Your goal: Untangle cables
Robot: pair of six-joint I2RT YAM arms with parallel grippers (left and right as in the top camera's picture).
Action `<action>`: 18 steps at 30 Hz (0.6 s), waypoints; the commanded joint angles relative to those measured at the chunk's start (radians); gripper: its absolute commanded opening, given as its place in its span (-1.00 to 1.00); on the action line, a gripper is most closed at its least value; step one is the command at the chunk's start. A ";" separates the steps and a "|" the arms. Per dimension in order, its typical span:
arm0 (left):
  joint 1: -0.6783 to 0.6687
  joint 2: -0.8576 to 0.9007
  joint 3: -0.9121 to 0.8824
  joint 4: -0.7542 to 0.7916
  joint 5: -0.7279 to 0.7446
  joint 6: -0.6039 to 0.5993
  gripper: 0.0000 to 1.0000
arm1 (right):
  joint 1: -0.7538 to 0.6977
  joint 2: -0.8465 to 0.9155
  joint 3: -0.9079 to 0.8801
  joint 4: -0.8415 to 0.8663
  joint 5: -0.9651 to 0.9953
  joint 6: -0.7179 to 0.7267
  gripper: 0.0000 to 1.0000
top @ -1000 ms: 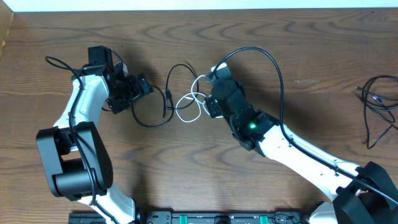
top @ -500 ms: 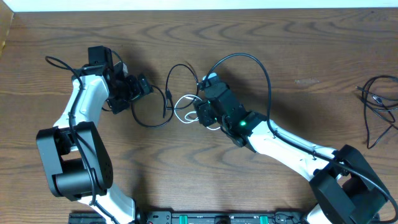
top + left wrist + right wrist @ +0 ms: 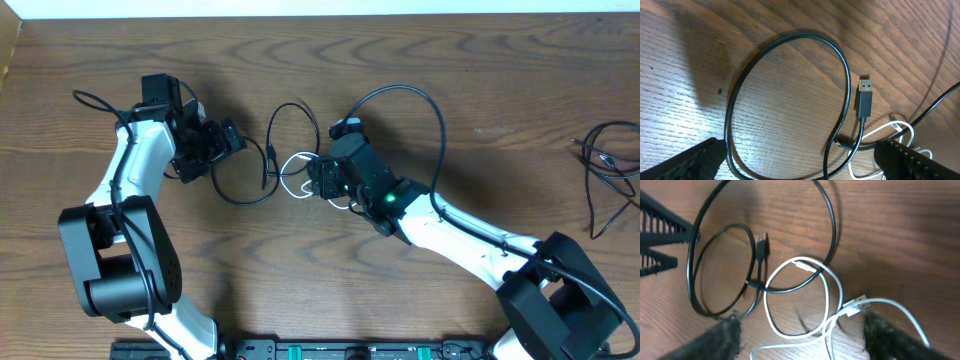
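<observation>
Wood table (image 3: 520,70), left hand (image 3: 801,157) open, right hand (image 3: 805,337) open, far-right black cable (image 3: 604,160) visible only overhead.

Between the left pincer (image 3: 228,137) and right pincer (image 3: 314,181), black cable loops (image 3: 800,34) and a white cable (image 3: 802,264) cover the surface (image 3: 300,290). Bare wood lies open nearer the arm bases. A separate black cable (image 3: 606,160) occupies the far right edge.

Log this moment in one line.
left gripper: open, empty | right gripper: open above white cable | black cable: looped across white
</observation>
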 commanded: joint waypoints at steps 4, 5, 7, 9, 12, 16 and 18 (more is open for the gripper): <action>-0.004 -0.002 -0.010 0.000 -0.010 -0.002 1.00 | 0.018 0.010 0.008 -0.001 0.008 0.025 0.19; -0.004 -0.002 -0.010 -0.001 -0.010 -0.002 1.00 | 0.013 0.007 0.026 -0.024 0.001 0.025 0.07; -0.004 -0.002 -0.010 0.000 -0.010 -0.002 1.00 | -0.006 0.005 0.117 -0.148 -0.024 0.030 -0.07; -0.004 -0.002 -0.010 0.000 -0.010 -0.002 1.00 | -0.027 0.008 0.253 -0.338 -0.016 0.038 -0.01; -0.004 -0.002 -0.010 0.000 -0.010 -0.002 1.00 | -0.068 0.023 0.464 -0.609 0.006 0.060 0.01; -0.004 -0.002 -0.010 -0.002 -0.010 -0.002 1.00 | -0.117 0.050 0.642 -0.811 -0.003 0.058 0.05; -0.004 -0.002 -0.010 -0.003 -0.010 -0.002 1.00 | -0.129 0.053 0.652 -0.828 -0.003 0.055 0.10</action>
